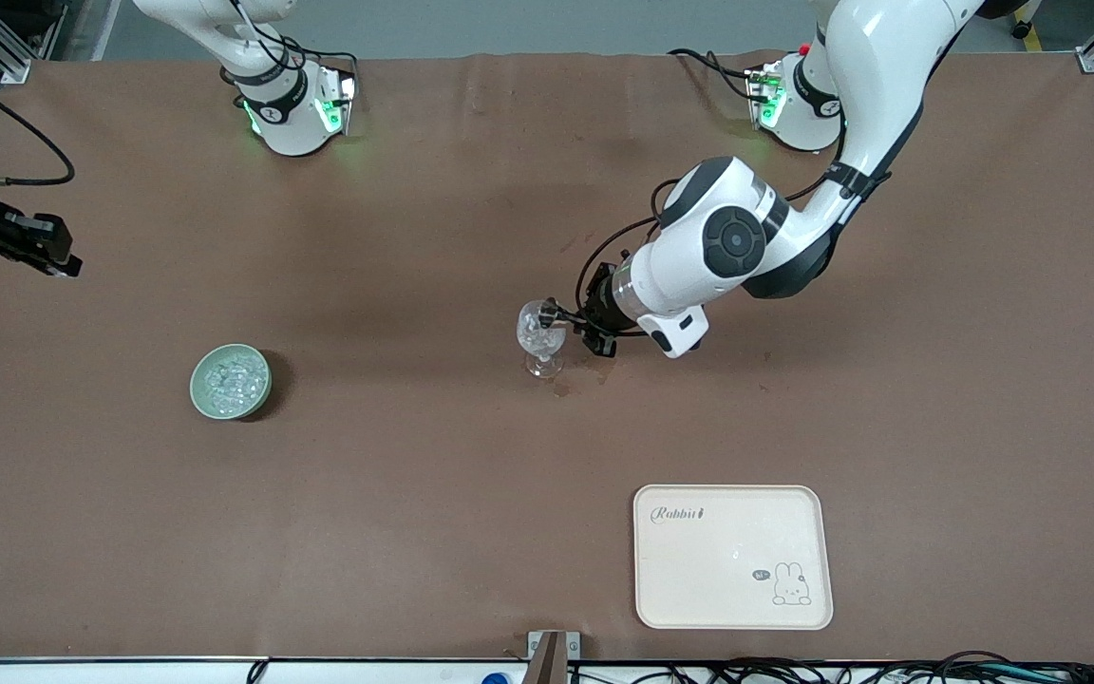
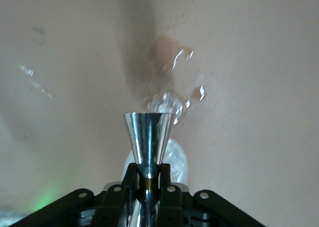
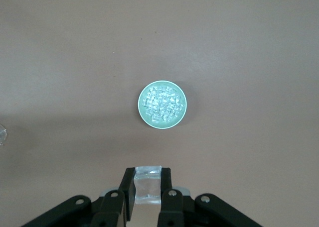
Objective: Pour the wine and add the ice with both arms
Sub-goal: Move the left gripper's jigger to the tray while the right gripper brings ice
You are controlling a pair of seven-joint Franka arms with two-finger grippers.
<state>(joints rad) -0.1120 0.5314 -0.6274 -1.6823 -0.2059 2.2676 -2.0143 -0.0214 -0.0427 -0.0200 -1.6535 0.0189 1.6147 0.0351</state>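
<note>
One word of readable writing shows anywhere: "Rabbit", in script at a corner of the cream tray (image 1: pixel 732 556), which also bears a small rabbit drawing with a speech bubble too small to read; the tray lies close to the front camera, toward the left arm's end of the brown surface (image 1: pixel 414 532). Toward the right arm's end sits a pale green bowl (image 1: pixel 231 381) heaped with the ice (image 1: pixel 229 379), small clear glinting chunks; the right wrist view looks straight down on the same bowl (image 3: pixel 161 105) and its ice (image 3: pixel 162 103). Near the middle of the surface, farther from the front camera than the tray, stands a stemmed glass (image 1: pixel 540 339), upright, with glassy glinting pieces in its bowl. The left gripper (image 1: pixel 574 317) is just beside the glass's rim, and its jaws are clenched on a shiny metal tool, a slim stem that flares into a cone (image 2: pixel 148 137), whose flared end is at the glass bowl. A small wet-looking patch marks the surface just beside the glass's foot. The right gripper (image 1: pixel 51 256) hangs at the edge of the front view, over the surface at the right arm's end; in the right wrist view its jaws are closed on a small clear, whitish piece (image 3: pixel 148 187), whose nature I cannot tell.
</note>
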